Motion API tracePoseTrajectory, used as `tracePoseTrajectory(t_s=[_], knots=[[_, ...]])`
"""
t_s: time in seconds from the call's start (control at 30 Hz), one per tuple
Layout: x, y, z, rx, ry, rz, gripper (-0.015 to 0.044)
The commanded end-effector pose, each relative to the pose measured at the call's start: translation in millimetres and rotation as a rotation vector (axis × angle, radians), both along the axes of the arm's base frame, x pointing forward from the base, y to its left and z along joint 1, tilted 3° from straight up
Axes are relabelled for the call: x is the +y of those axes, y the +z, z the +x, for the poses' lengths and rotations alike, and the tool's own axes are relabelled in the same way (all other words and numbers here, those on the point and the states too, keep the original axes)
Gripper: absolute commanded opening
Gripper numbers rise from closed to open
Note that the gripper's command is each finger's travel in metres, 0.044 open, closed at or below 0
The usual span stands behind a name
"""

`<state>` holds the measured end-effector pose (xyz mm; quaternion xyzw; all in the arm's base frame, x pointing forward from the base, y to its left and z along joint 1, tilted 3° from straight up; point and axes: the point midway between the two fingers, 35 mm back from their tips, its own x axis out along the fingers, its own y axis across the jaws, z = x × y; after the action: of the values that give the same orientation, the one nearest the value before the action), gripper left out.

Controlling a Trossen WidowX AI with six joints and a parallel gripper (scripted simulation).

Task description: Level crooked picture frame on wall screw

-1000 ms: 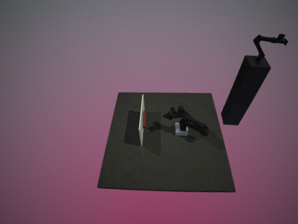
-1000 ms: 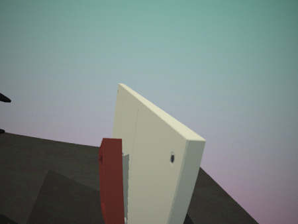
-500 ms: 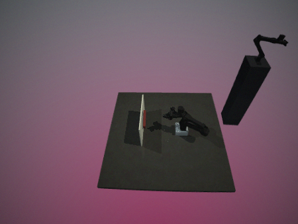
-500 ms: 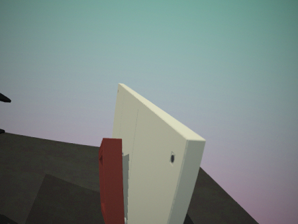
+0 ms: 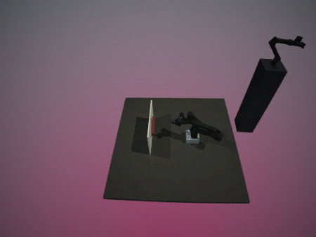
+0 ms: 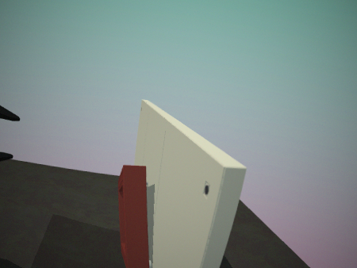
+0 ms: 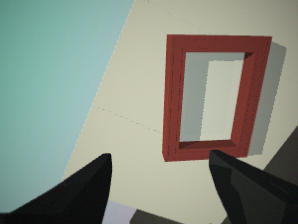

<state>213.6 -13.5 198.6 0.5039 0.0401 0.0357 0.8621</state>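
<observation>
Red frame (image 5: 153,125) (image 6: 135,214) (image 7: 172,100) (qty 1) hanging on front of 1 cream wall panel (image 5: 150,140) (image 6: 186,170) (image 7: 130,75), L/R panel edges extending past it; 1 gripper (image 5: 174,121) (image 6: 9,136) (image 7: 160,159) facing it, jaws spread, gap between.

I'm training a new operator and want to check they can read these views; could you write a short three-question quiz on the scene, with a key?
1. True or false: the picture frame is between the fingers of the gripper.
2. Multiple choice: what colour is the panel behind the frame?
A) blue
B) cream
C) black
3. Fill in the blank: seen from the wrist, the opening in the middle of the frame has ____ corners.

Key: 1 false; 2 B; 3 four
</observation>
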Motion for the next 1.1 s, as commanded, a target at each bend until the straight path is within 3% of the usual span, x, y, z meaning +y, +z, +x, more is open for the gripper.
tracePoseTrajectory(t_s=[0.0, 0.5, 0.8, 1.07], knots=[[-3.7, -7.9, 19.6, 0.004, -0.007, 0.012, 0.026], [11.8, -43.9, 64.6, -0.031, -0.025, 0.032, 0.026], [12.3, -43.2, 67.6, -0.032, -0.026, 0.033, 0.026], [14.2, -36.5, 112.3, -0.047, -0.036, 0.035, 0.026]])
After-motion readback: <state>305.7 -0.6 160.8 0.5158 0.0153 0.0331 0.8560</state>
